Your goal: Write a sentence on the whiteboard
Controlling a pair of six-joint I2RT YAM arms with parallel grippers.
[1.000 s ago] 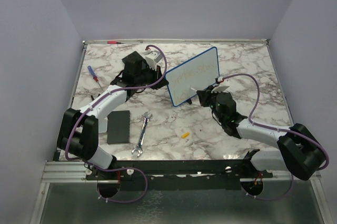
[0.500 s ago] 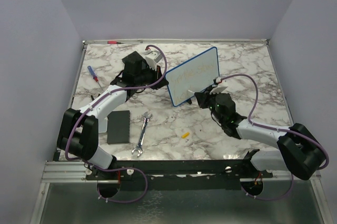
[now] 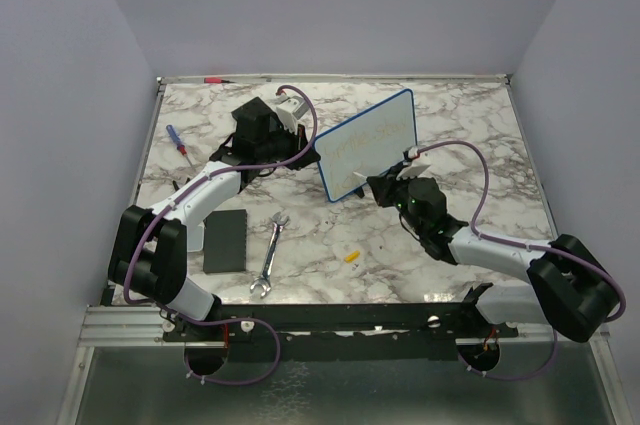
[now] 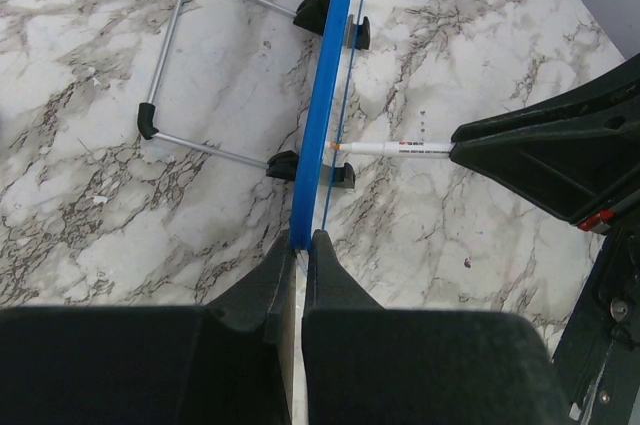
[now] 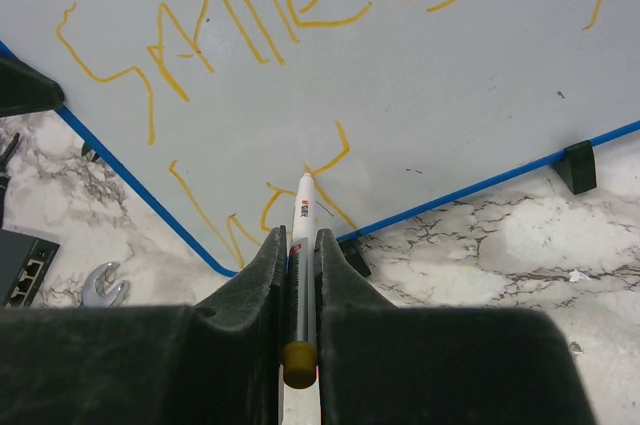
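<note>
The whiteboard (image 3: pixel 368 142), blue-framed, stands tilted on the marble table. My left gripper (image 3: pixel 312 151) is shut on its left edge; in the left wrist view the gripper (image 4: pixel 303 239) pinches the blue frame (image 4: pixel 326 105) edge-on. My right gripper (image 3: pixel 383 185) is shut on a white marker (image 5: pixel 304 213) with a yellow end. The marker's tip touches the lower left of the board face (image 5: pixel 440 85). The sentence (image 5: pixel 250 20) is yellow handwriting: an upper line starting "Smile" and a few strokes of a second line by the tip. The marker also shows in the left wrist view (image 4: pixel 395 148).
A wrench (image 3: pixel 270 255), a flat black pad (image 3: pixel 225 240) and a small yellow cap (image 3: pixel 351 256) lie at the front. A blue-and-red screwdriver (image 3: pixel 176 139) lies at the left, a red pen (image 3: pixel 215 78) at the back edge. The board's wire stand (image 4: pixel 165 70) sits behind it.
My right gripper has moved left along the board's lower part with the marker. The left gripper and the board have stayed still.
</note>
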